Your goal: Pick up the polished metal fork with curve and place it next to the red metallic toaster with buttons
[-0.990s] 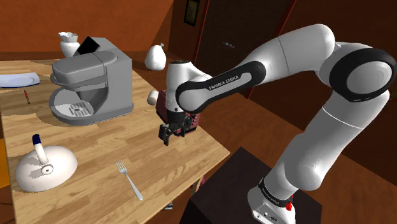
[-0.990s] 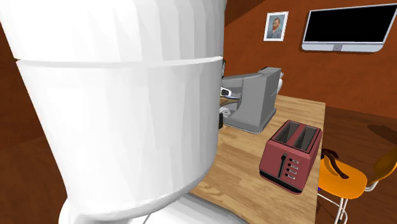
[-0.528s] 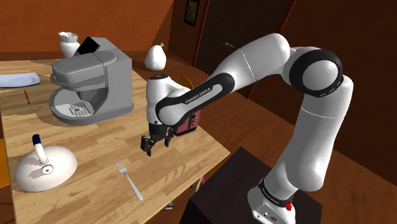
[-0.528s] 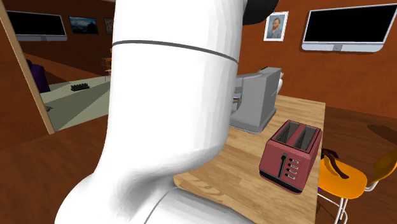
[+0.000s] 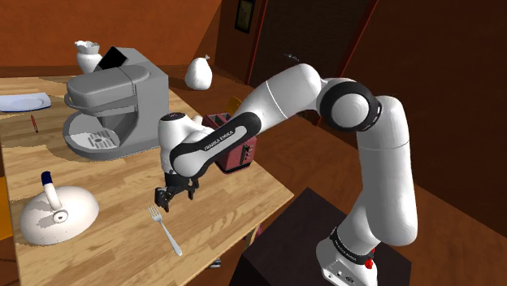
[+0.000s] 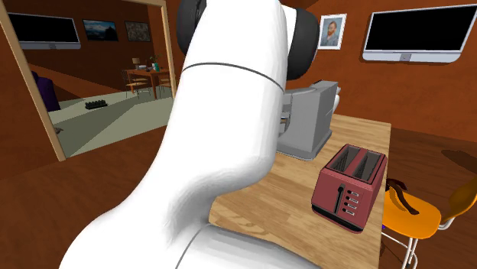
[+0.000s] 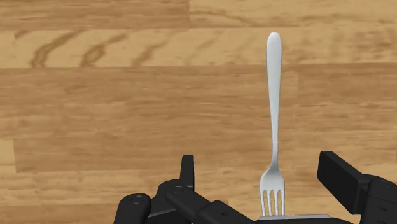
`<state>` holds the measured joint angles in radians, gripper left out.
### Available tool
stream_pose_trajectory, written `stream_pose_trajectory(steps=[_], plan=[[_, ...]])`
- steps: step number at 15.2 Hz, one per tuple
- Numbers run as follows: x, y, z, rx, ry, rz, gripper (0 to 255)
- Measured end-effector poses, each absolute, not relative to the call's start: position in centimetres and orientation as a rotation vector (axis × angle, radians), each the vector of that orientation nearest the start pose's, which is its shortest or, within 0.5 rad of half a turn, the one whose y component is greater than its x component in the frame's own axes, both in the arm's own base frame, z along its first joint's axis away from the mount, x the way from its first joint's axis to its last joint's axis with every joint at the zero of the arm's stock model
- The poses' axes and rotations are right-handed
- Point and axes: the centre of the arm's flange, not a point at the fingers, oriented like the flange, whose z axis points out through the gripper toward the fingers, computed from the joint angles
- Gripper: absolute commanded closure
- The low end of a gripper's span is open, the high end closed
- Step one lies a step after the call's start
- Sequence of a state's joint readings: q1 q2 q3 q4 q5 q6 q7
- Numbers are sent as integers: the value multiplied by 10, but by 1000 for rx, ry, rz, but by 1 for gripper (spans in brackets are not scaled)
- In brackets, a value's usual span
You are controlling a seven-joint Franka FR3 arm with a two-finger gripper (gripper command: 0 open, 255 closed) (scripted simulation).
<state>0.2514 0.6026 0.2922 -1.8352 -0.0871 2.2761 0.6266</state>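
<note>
My end effector [image 7: 262, 181] hung wide open over the fork [image 7: 274, 95], tines off-centre in its gap; closing there, I judged, could skid it across the desk [image 7: 95, 114].

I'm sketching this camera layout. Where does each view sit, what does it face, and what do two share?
Shoulder view: beside the stand, looking down over the table; whole arm, gripper above the fork.
Second exterior view: close behind the arm, facing across the table to the toaster; a white link looms in front.
Wrist view: above the gripper, looking down at the fork between its open fingers.
Shared: shoulder and wrist views both show the fork.
</note>
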Motion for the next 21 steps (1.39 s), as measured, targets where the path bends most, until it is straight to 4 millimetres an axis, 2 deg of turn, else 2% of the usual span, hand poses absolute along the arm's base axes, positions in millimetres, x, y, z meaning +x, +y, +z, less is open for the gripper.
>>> stream_pose_trajectory(steps=[6,14,20,21], plan=[[582,362,145,-3111,106,276,0],[581,366,103,-3111,109,278,0],[579,367,98,-3111,109,277,0],[579,367,98,-3111,109,277,255]])
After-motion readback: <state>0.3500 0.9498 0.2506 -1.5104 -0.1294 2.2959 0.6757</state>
